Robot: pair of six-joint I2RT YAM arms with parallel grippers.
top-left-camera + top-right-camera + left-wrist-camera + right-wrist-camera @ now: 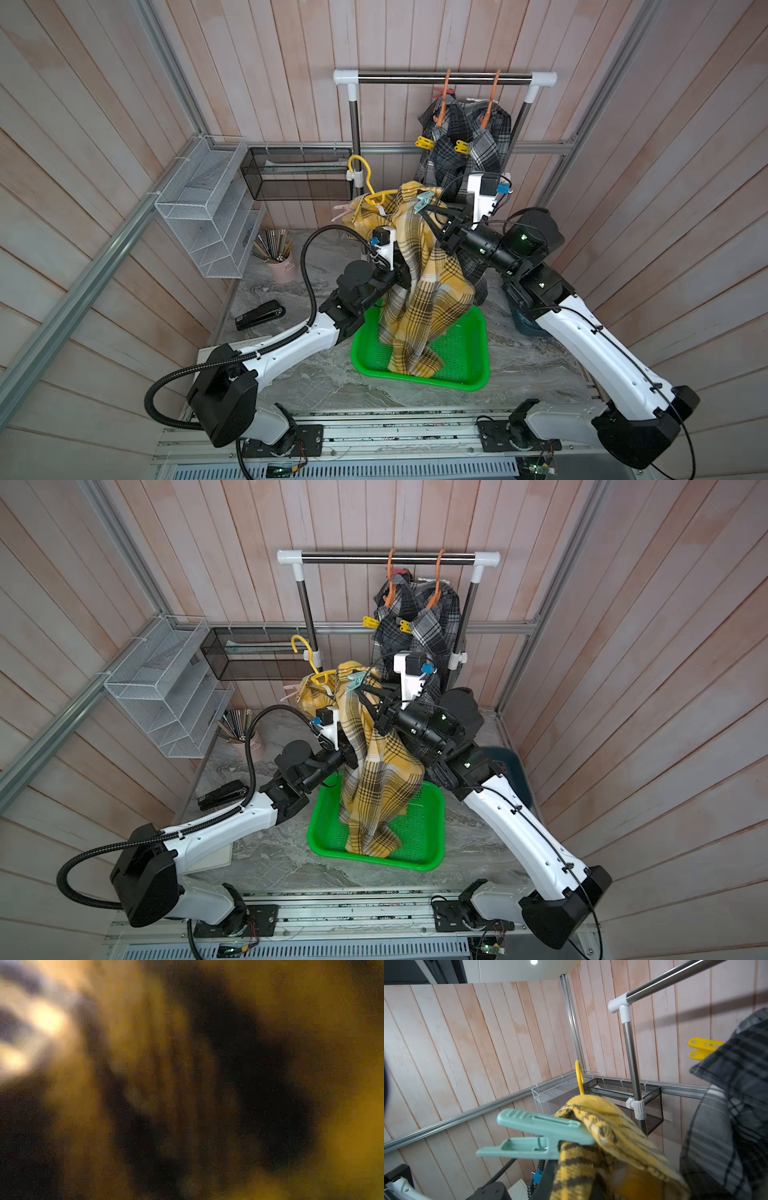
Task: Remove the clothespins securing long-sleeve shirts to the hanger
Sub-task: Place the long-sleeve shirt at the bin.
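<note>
A yellow plaid long-sleeve shirt [428, 303] hangs from a yellow hanger [365, 174] held off the rail, its tail resting in a green tray [471, 365]. A teal clothespin [542, 1136] is clipped on its shoulder, and a pale one [343, 212] sticks out on the far side. My right gripper [426, 214] sits just below the teal clothespin, shut on the yellow shirt's shoulder; one black finger [547, 1180] shows. The shirt hides my left gripper, and the left wrist view is only blurred yellow cloth. Two grey plaid shirts [469, 137] hang on orange hangers with yellow clothespins [424, 143].
The rail [444, 77] stands at the back. A white wire shelf [208, 208] and a black mesh basket [299, 174] are fixed at the back left. A pink cup of sticks [280, 259] and a black stapler [259, 314] lie on the left.
</note>
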